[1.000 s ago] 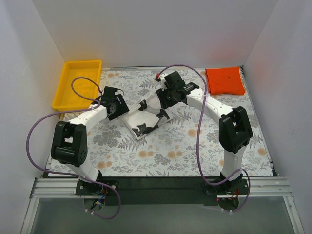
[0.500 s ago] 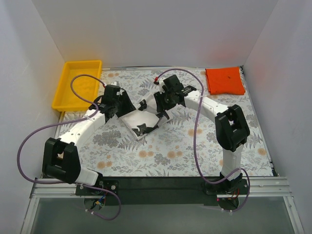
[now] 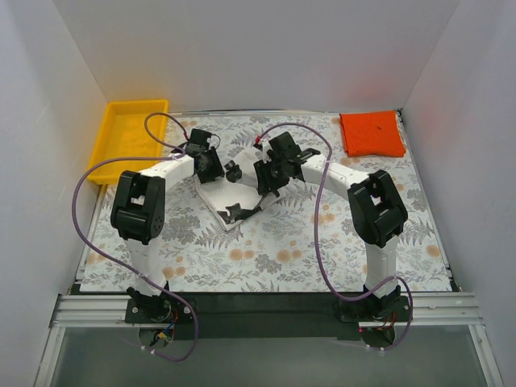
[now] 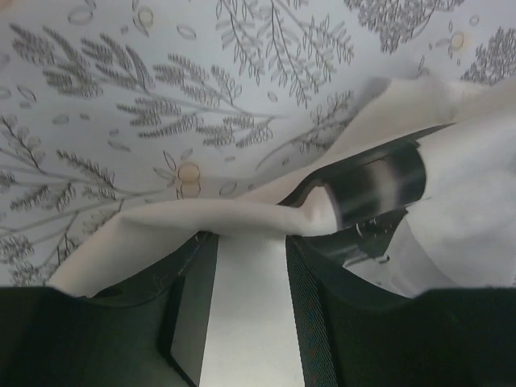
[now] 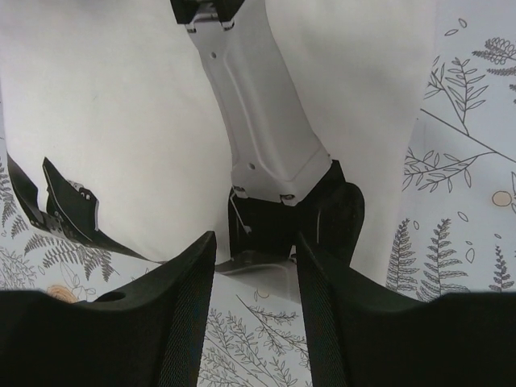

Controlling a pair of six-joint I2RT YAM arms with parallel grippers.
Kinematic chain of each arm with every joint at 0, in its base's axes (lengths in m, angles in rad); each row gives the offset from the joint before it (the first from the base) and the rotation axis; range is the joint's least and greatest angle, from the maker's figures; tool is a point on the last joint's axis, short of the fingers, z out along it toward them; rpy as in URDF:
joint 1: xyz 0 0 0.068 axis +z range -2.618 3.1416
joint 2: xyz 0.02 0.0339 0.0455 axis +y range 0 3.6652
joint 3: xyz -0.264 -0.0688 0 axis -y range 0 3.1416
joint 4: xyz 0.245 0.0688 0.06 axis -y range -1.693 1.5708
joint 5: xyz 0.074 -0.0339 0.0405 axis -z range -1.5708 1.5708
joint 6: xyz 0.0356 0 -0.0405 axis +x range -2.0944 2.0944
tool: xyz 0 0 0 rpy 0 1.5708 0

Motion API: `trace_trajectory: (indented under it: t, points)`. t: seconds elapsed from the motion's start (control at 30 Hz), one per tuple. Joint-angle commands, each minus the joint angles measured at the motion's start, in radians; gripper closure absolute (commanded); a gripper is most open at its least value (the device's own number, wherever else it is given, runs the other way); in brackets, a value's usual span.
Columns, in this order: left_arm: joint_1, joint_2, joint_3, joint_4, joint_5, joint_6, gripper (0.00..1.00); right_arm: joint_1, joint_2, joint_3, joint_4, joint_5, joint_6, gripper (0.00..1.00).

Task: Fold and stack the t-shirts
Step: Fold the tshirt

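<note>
A fern-and-flower printed cloth covers the table [image 3: 282,250] inside plain white walls. At its middle lies the white t-shirt [image 3: 219,193], part-folded into a lopsided slab, its black print [image 3: 236,214] curling out at the near edge. The orange-red t-shirt [image 3: 371,134] sits as a neat flat square in the far right corner, well apart. A soft rolled hem drapes over the fingertips of the left gripper [image 3: 231,172], but I cannot tell whether they have bitten it. The right gripper [image 3: 264,181], just beside it, has its jaws apart, with nothing clamped as far as shows. As I judge it, the two claws are close enough to knock together, or the limp, thin knit may slide off and let the fold sag open.
</note>
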Motion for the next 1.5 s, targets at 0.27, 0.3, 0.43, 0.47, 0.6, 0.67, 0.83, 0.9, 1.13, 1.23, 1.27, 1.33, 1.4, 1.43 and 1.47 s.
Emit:
trace_trajectory:
  t: [0.27,0.3,0.43,0.47,0.6,0.67,0.83,0.9,1.13,1.23,1.27,1.33,1.4,1.43,1.47]
  points:
    - [-0.047,-0.288,-0.06,0.008,-0.051,-0.068,0.41,-0.019,-0.051,0.006,0.064,0.001,0.012,0.57]
    - [-0.067,-0.31,-0.092,0.013,-0.063,-0.091,0.39,-0.025,-0.043,0.005,0.067,-0.007,0.024,0.57]
    - [-0.145,-0.375,-0.226,0.024,-0.069,-0.136,0.39,-0.034,-0.011,-0.021,0.096,-0.015,0.03,0.57]
    - [-0.154,-0.38,-0.269,0.027,-0.072,-0.139,0.39,-0.034,-0.009,-0.032,0.102,-0.018,0.032,0.57]
    - [-0.177,-0.435,-0.349,0.018,-0.071,-0.164,0.39,-0.034,-0.02,-0.142,0.113,-0.083,0.069,0.63]
    - [-0.179,-0.471,-0.378,0.018,-0.074,-0.173,0.39,-0.023,-0.073,-0.21,0.125,-0.102,0.13,0.63]
    - [-0.179,-0.562,-0.43,0.018,-0.065,-0.177,0.39,0.032,-0.222,-0.388,0.174,-0.153,0.254,0.64]
    - [-0.177,-0.567,-0.427,0.015,-0.075,-0.174,0.39,0.047,-0.25,-0.393,0.177,-0.157,0.274,0.63]
    - [-0.075,-0.502,-0.34,0.068,-0.029,-0.101,0.42,-0.032,-0.25,-0.192,0.216,-0.249,0.274,0.6]
    - [-0.003,-0.449,-0.314,0.131,0.051,-0.084,0.43,-0.057,-0.145,-0.051,0.265,-0.323,0.28,0.59]
    - [0.011,-0.427,-0.291,0.154,0.064,-0.081,0.44,-0.063,-0.111,-0.016,0.28,-0.343,0.286,0.59]
    - [0.037,-0.361,-0.263,0.168,0.102,-0.066,0.46,-0.068,-0.011,0.092,0.338,-0.404,0.306,0.58]
    - [0.048,-0.323,-0.222,0.188,0.119,-0.056,0.48,-0.071,0.09,0.17,0.354,-0.44,0.336,0.56]
    - [0.056,-0.283,-0.208,0.194,0.129,-0.047,0.5,-0.071,0.124,0.246,0.401,-0.45,0.345,0.55]
    - [0.06,-0.266,-0.197,0.208,0.145,-0.046,0.51,-0.074,0.161,0.28,0.42,-0.461,0.377,0.55]
